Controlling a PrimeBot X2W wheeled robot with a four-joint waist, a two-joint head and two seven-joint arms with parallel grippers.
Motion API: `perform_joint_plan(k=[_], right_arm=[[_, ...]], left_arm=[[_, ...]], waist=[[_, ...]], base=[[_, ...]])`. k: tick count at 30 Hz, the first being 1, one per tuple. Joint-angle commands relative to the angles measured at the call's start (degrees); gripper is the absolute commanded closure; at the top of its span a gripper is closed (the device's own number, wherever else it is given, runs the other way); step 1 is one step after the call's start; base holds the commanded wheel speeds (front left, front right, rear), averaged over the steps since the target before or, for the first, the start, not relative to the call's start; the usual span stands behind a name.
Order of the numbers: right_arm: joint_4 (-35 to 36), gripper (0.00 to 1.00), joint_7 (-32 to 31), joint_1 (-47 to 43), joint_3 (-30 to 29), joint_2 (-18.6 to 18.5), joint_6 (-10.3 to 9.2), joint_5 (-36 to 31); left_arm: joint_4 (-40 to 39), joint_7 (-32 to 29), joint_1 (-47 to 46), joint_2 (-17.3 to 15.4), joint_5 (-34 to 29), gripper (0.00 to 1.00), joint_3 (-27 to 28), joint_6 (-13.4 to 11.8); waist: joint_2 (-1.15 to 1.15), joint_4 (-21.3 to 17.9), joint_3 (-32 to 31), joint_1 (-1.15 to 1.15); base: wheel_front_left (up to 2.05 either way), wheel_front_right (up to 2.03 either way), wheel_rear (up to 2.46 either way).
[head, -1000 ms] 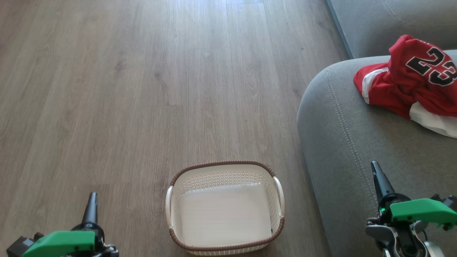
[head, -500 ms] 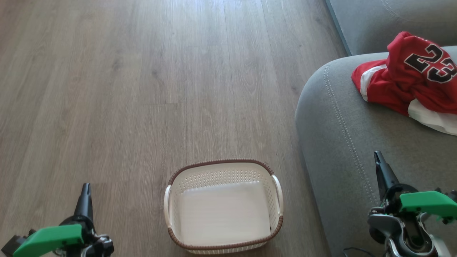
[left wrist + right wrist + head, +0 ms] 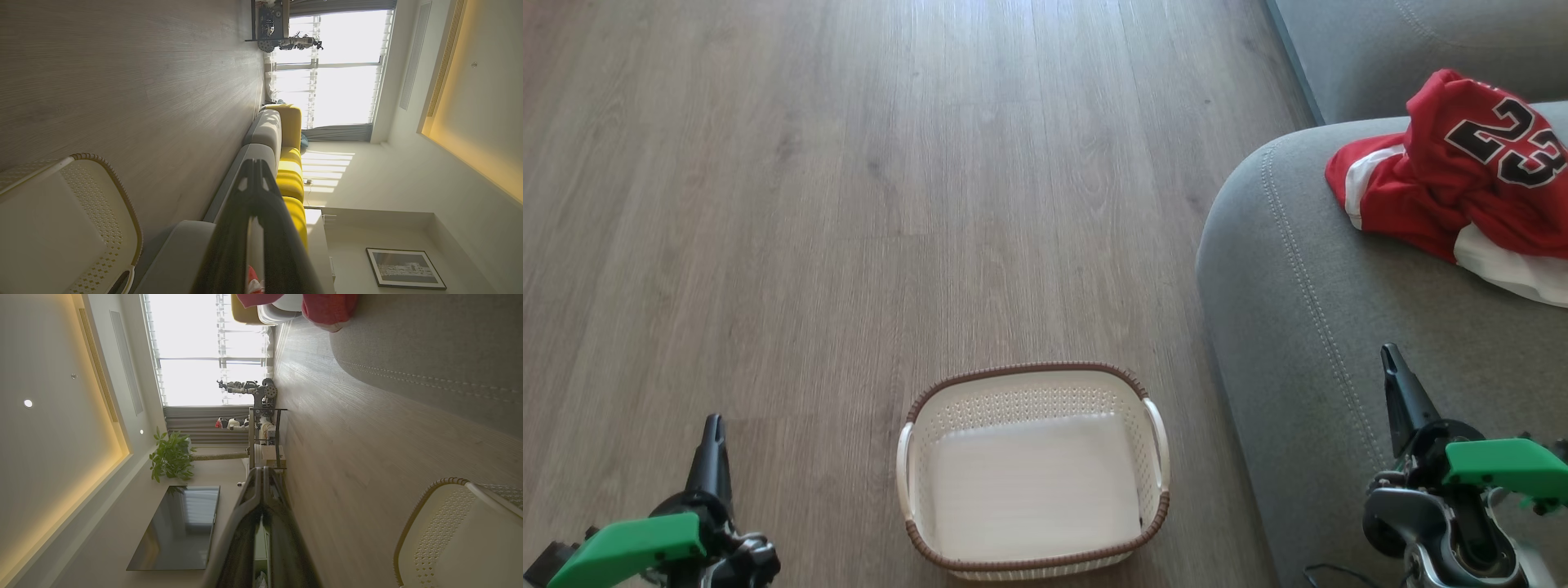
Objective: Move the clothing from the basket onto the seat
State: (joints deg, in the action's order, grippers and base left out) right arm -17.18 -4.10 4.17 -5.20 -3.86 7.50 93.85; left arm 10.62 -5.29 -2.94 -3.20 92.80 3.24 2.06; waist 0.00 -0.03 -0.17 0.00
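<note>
nearest the robot, the left gripper (image 3: 711, 431) is hanging low over the wood floor (image 3: 849, 204), its two dark fingers pressed together with nothing between them; the right gripper (image 3: 1392, 363) is doing the same on the other side, fingers pinched tight and holding nothing, up by the front of the seat (image 3: 1298, 327); between them the basket (image 3: 1029, 371) is sitting on the floor, just beside the round edge of the seat, with a thin strip of floor showing between; i am looking right into it and its pale bottom is showing bare, with no cloth inside; going further, the clothing (image 3: 1454, 196) is lying in a crumpled red heap on top of the seat, with white trim poking out and a black 23 facing up; the heap is spreading sideways and running off the right side of the head view, so i cannot tell where it is ending; it is lying ahead of the right gripper and a little to its right, well apart from it; the left gripper is much further off, over on the far side of the basket; so i am thinking the right arm is the nearer one if the heap needs any more moving; from how things are lying, i am guessing the job is about done, since the basket is empty and the red things are resting on the seat; furthest off, the floor is stretching away toward a bright window (image 3: 196, 335).
</note>
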Motion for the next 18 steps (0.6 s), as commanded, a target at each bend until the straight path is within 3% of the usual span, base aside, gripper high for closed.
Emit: perform_joint_plan(k=[1,18], right_arm=[[2.3,1.00,-0.3,3.2,1.3,-1.2,-0.01,0.6],[2.3,1.00,0.3,3.2,2.0,-1.7,-0.01,1.3]], left_arm=[[-1.8,-0.3,-2.8,-0.5,0.2,1.00,2.4,0.5],[-1.8,-0.3,-2.8,-0.4,0.2,1.00,2.5,0.5]], waist=[[0.00,0.0,0.0,0.00],[0.00,0.0,0.0,0.00]], base=[[0.00,0.00,0.00],[0.00,0.00,0.00]])
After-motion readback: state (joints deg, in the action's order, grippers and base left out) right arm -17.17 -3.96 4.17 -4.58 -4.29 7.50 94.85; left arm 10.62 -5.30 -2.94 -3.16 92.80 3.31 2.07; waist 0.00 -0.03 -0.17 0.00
